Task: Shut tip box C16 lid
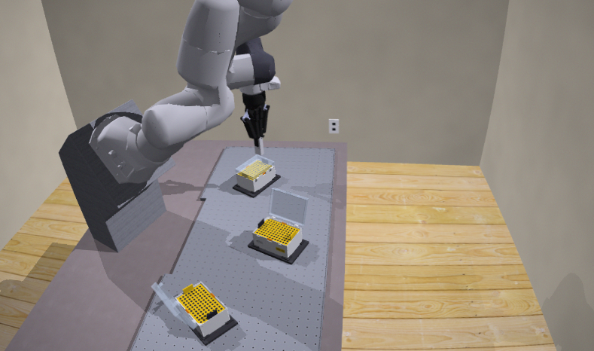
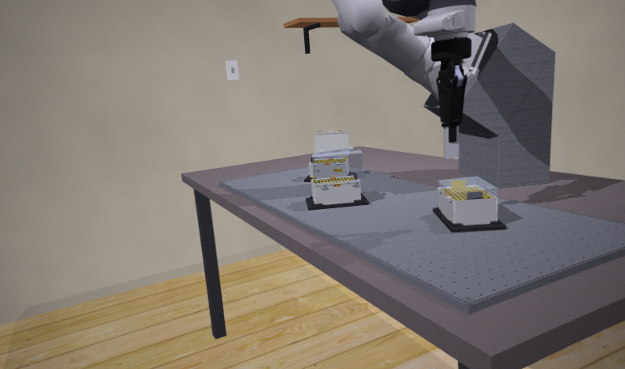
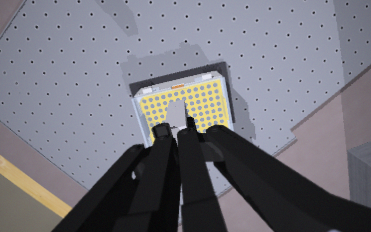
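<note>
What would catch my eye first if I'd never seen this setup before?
Probably the big pale robot arm, its shut black gripper hanging over the farthest tip box. Next, the bright yellow tip trays: the middle box and the nearest box have clear lids standing open.

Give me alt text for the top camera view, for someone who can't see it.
A grey robot arm holds its gripper, jaws shut, just above the far tip box, whose clear lid is lowered over its yellow insert. Two more tip boxes, the middle and near ones, sit on black plates with lids open.
</note>
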You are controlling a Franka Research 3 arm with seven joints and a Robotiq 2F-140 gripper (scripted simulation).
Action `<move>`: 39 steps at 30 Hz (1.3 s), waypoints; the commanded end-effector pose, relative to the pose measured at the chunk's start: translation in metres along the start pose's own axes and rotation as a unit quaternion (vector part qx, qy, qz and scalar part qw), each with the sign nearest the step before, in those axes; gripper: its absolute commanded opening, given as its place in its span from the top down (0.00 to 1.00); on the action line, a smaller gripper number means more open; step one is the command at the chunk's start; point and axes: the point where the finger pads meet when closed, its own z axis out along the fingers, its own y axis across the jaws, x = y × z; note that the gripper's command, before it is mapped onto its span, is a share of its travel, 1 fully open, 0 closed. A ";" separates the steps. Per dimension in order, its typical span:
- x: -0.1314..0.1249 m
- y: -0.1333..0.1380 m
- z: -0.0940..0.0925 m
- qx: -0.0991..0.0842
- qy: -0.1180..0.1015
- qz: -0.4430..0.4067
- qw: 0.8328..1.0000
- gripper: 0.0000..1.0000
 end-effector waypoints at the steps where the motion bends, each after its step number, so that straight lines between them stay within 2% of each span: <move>1: -0.004 -0.001 -0.001 -0.001 -0.001 0.010 1.000 1.00; 23: -0.004 -0.001 -0.003 -0.001 -0.001 0.010 1.000 1.00; 39: -0.004 -0.001 -0.033 -0.001 -0.001 0.010 1.000 1.00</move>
